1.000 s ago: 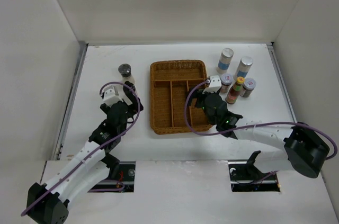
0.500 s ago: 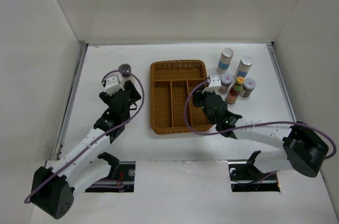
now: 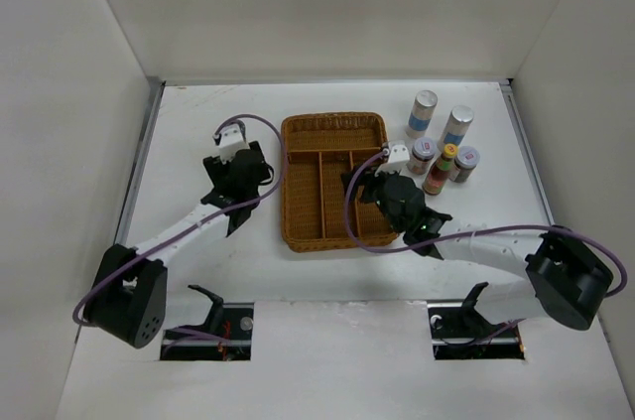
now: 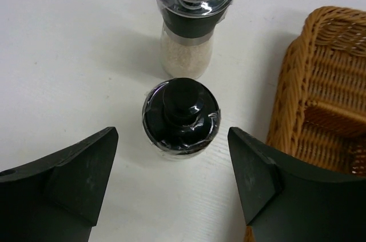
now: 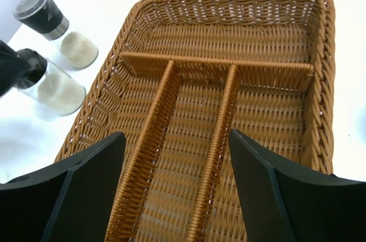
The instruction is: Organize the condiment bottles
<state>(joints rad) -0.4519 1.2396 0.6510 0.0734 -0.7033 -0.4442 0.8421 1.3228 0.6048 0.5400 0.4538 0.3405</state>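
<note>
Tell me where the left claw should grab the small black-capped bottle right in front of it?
Probably around its round body just below the black cap, squeezing from its two open sides. The bottle stands upright, centred ahead of the open left gripper. A second bottle stands behind it, and the basket sits off to one side.

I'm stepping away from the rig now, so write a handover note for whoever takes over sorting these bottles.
Left gripper open, lined up on the black-capped bottle; a clear-lidded bottle stands behind it, both left of the basket.
Right gripper open, over the basket.
Five more bottles stand to its right.
Done: none in the basket.
Left: all seven.
</note>
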